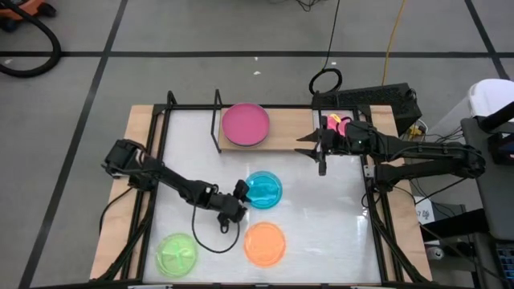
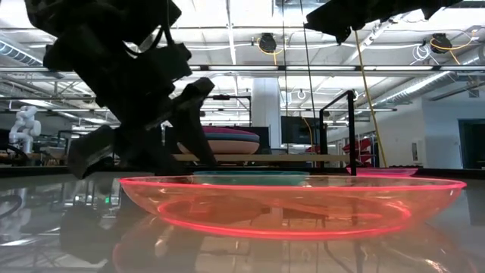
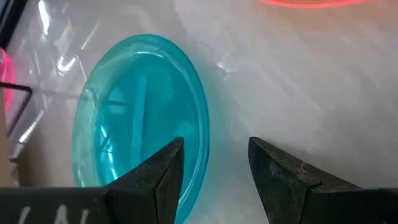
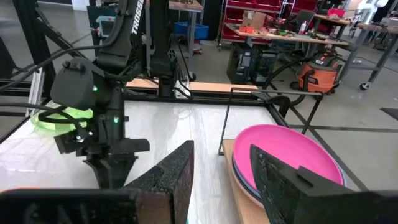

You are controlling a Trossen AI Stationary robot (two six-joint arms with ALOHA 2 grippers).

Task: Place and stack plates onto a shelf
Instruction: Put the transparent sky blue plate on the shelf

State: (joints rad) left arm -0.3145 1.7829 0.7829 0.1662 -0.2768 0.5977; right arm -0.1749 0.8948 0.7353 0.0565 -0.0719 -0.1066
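A cyan translucent plate (image 1: 263,190) (image 3: 140,118) lies flat on the white tabletop. My left gripper (image 1: 239,195) (image 3: 216,168) is open, low at the plate's left rim; one finger is over the plate and the other outside it. The shelf (image 1: 293,136) (image 2: 265,158) is a light-wood board at the far side. On it sits a stack with a magenta plate (image 1: 245,124) (image 4: 283,155) on top. My right gripper (image 1: 309,148) (image 4: 221,180) is open above the board, right of the stack. An orange plate (image 1: 265,243) (image 2: 292,205) and a lime green plate (image 1: 177,253) rest near the near edge. My left gripper straddles the cyan plate's rim (image 3: 202,146) on the side toward the table's left, coming in low from the left. I cannot tell whether either finger touches the rim. The plate lies flat on the table.
Black frame uprights (image 1: 217,120) stand at the shelf's left end. Black rails (image 1: 152,160) run along the table's sides. A black cable loop (image 1: 210,238) lies between the green and orange plates. A pink object (image 1: 336,124) sits at the shelf's right end.
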